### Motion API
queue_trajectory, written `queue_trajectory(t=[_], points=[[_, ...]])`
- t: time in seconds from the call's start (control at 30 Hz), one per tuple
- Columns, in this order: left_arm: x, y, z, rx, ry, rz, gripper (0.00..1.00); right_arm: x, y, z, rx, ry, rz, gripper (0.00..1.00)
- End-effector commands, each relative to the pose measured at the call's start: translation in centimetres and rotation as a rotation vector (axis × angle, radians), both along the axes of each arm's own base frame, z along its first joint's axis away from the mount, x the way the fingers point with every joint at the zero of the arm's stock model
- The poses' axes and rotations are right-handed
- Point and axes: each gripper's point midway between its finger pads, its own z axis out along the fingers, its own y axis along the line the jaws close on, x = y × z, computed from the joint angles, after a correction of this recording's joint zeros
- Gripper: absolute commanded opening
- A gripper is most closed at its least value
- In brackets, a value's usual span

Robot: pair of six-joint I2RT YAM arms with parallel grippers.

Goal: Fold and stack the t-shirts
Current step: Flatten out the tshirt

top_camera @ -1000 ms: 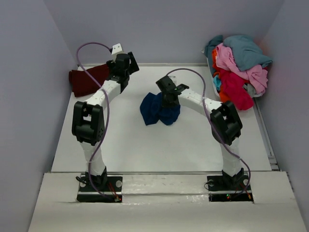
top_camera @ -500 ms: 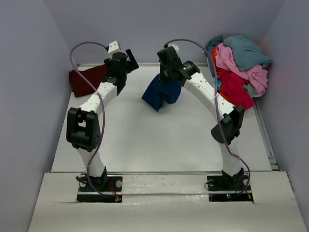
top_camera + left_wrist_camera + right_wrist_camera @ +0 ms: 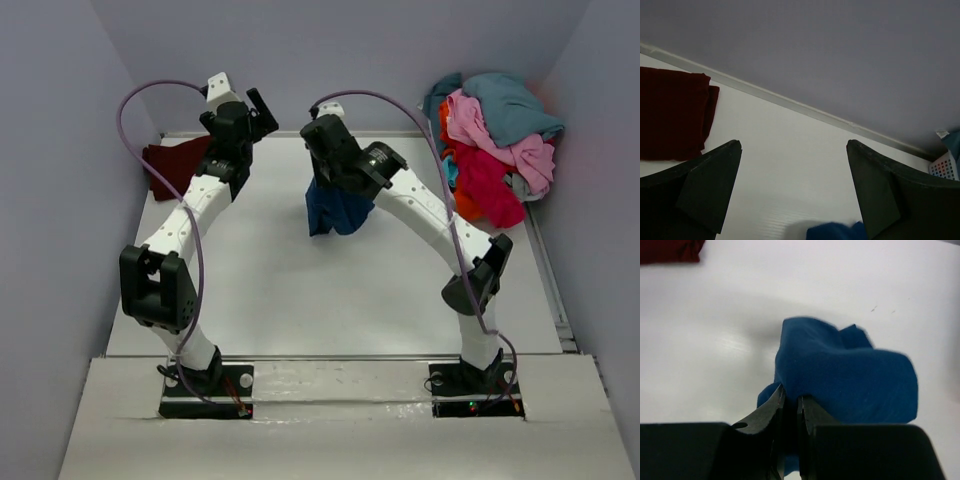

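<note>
My right gripper (image 3: 322,168) is shut on a bunched navy blue t-shirt (image 3: 337,208), which hangs from it above the back middle of the table. In the right wrist view the fingers pinch a fold of the blue cloth (image 3: 850,380) at the gripper (image 3: 790,399). A folded dark maroon t-shirt (image 3: 175,165) lies at the back left, also seen in the left wrist view (image 3: 670,112). My left gripper (image 3: 240,98) is raised near the back wall, open and holding nothing (image 3: 792,145). A heap of teal, pink, red and orange t-shirts (image 3: 495,140) sits at the back right.
The heap rests in a white basket (image 3: 945,167) against the right wall. Grey walls close in the table (image 3: 300,290) at the back and on both sides. A lip of the blue t-shirt (image 3: 835,232) shows at the bottom of the left wrist view.
The right arm has lifted the blue t-shirt off the table and carried it back and to the left. The left arm has risen and reached further back, still open.
</note>
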Motion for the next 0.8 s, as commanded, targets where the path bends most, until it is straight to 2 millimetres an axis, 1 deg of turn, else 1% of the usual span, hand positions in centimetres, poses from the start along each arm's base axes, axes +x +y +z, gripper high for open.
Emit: queue_trajectory(t=[0.0,0.03,0.07,0.13,0.2,0.23,0.33,0.37,0.4,0.43,0.47,0.53,0.57,0.6,0.67,0.7,0.73,0.77], points=[[-0.6,0.6,1.9,-0.007,-0.056,0.029,0.99,-2.6,2.4,0.2,-0.053,-0.005,0.067,0.07],[-0.6,0.6,1.9,-0.006,-0.056,0.029,0.99,-2.9,2.6,0.0,-0.095,-0.031,0.053,0.07],[-0.7,0.7,1.9,-0.002,-0.056,0.03,0.99,-3.0,3.5,0.0,-0.1,-0.059,0.073,0.07],[-0.7,0.7,1.8,0.005,-0.052,0.03,0.99,-3.1,3.8,-1.0,-0.094,-0.04,0.074,0.07],[-0.6,0.7,1.5,0.009,-0.042,0.028,0.99,-2.8,3.6,-1.4,-0.1,-0.051,0.048,0.07],[-0.6,0.7,1.5,0.009,-0.043,0.028,0.99,-2.3,2.9,-1.9,-0.111,-0.045,0.029,0.07],[-0.6,0.7,1.0,0.011,-0.038,0.028,0.99,-1.3,2.0,-2.7,-0.07,-0.011,0.015,0.07],[-0.6,0.6,1.0,0.011,-0.039,0.026,0.99,-0.5,0.7,-4.3,-0.08,0.022,-0.005,0.07],[-0.6,0.6,1.0,0.01,-0.039,0.026,0.99,0.0,0.5,-4.9,-0.059,0.031,-0.015,0.07],[-0.6,0.6,0.9,0.012,-0.037,0.024,0.99,0.0,-0.2,-6.5,-0.061,0.071,-0.017,0.07],[-0.5,0.6,0.8,0.011,-0.036,0.026,0.99,0.9,-1.3,-7.0,-0.04,0.081,-0.054,0.07],[-0.4,0.5,0.8,0.011,-0.039,0.023,0.99,1.3,-2.2,-8.5,-0.029,0.117,-0.069,0.09],[-0.4,0.5,0.8,0.013,-0.039,0.023,0.99,1.4,-2.9,-9.4,-0.039,0.129,-0.087,0.16],[-0.3,0.5,0.6,0.013,-0.036,0.021,0.99,1.7,-3.3,-9.9,-0.041,0.133,-0.098,0.19],[-0.2,0.3,0.4,0.01,-0.033,0.014,0.99,1.8,-3.4,-10.4,-0.034,0.144,-0.097,0.29],[-0.1,0.2,0.2,0.009,-0.028,0.008,0.99,1.9,-3.2,-10.8,-0.031,0.144,-0.095,0.37],[-0.1,0.1,0.1,0.005,-0.026,0.006,0.99,2.3,-3.6,-11.0,-0.032,0.147,-0.108,0.57],[0.0,0.1,-0.2,0.009,-0.018,0.005,0.99,2.7,-3.8,-11.4,-0.03,0.151,-0.12,0.64]])
